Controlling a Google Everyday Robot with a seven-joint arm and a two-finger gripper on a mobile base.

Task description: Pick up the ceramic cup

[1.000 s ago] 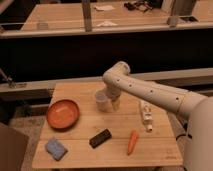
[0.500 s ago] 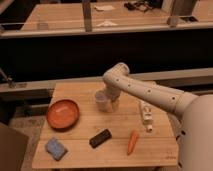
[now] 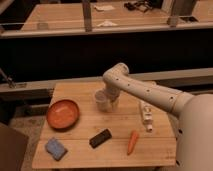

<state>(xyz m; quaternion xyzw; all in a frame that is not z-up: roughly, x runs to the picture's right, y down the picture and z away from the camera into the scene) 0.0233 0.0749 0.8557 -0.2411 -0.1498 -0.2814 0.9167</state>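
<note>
The ceramic cup (image 3: pixel 102 100) is small and pale, and stands upright near the middle of the wooden table (image 3: pixel 80 155), right of the orange bowl. My gripper (image 3: pixel 109 100) has come down from the white arm right at the cup and partly covers the cup's right side. Whether it touches the cup does not show.
An orange bowl (image 3: pixel 62 114) sits at the left. In front lie a black block (image 3: pixel 100 138), a carrot (image 3: pixel 132 142) and a blue sponge (image 3: pixel 55 148). A white bottle (image 3: pixel 146 115) lies at the right. A dark counter and railing run behind the table.
</note>
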